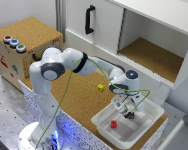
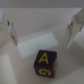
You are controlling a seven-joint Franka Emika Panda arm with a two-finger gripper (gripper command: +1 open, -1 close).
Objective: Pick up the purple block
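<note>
- The purple block (image 2: 45, 63), marked with yellow letters, is seen on the white tray (image 1: 149, 122) floor.
- The gripper (image 2: 41, 31) is spread wide, holding nothing.
- A red cube (image 1: 114, 124) is located nearby.

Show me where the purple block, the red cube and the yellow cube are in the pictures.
purple block (image 2: 45, 62): wrist view, on its top face with the yellow letter.
red cube (image 1: 114, 124): exterior view, on its visible top, inside the white tray.
yellow cube (image 1: 100, 87): exterior view, centre of the cube, on the cork surface.
</note>
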